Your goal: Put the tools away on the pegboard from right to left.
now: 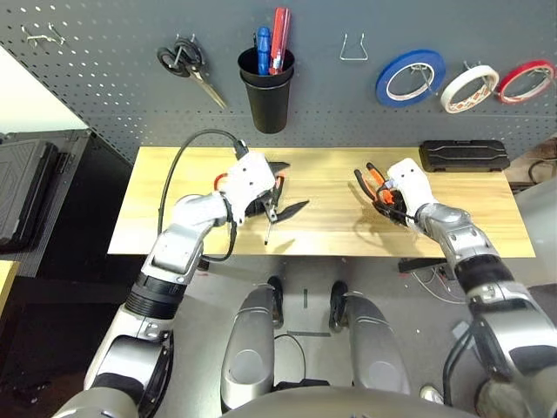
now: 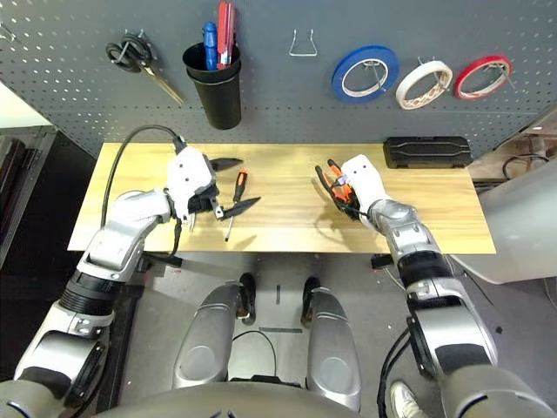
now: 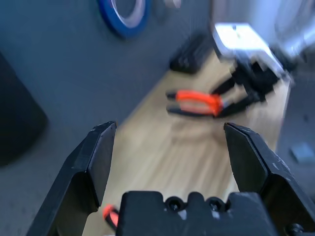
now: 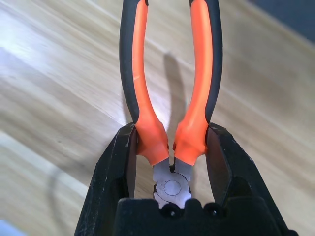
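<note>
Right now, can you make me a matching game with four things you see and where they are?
Things
1. blue tape roll
2. orange-and-black pliers
3. black case
4. blue pen

Places
A. lying on the wooden table
B. in the black cup
C. hanging on the pegboard
D. between the fingers of the right claw

Right pairs: 1-C, 2-D, 3-A, 4-B
</note>
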You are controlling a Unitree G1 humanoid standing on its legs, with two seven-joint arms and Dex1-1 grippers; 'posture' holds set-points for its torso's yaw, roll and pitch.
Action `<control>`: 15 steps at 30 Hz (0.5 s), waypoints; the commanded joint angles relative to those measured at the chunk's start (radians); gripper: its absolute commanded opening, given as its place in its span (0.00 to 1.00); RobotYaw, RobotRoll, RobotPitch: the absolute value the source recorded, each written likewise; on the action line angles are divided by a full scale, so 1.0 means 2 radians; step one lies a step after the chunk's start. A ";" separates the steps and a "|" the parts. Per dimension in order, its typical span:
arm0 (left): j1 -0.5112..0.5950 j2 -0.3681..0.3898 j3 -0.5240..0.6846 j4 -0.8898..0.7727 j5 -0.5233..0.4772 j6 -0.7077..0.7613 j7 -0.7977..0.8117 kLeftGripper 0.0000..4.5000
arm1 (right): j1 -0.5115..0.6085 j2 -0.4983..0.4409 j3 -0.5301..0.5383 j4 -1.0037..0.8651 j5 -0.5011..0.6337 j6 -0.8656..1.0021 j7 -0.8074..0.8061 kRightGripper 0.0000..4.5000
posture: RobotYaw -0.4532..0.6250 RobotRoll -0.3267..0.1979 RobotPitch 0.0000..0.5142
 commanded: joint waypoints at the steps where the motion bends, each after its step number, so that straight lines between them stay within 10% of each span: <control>1: 0.013 -0.006 0.019 -0.032 -0.027 0.010 0.016 1.00 | 0.022 -0.009 -0.013 -0.035 0.008 -0.018 0.002 0.47 | 0.62 0.62 0.47; 15: 0.014 -0.004 0.076 -0.109 -0.088 0.052 0.065 1.00 | 0.084 -0.001 -0.062 -0.192 0.059 -0.076 -0.005 0.47 | 0.63 0.62 0.43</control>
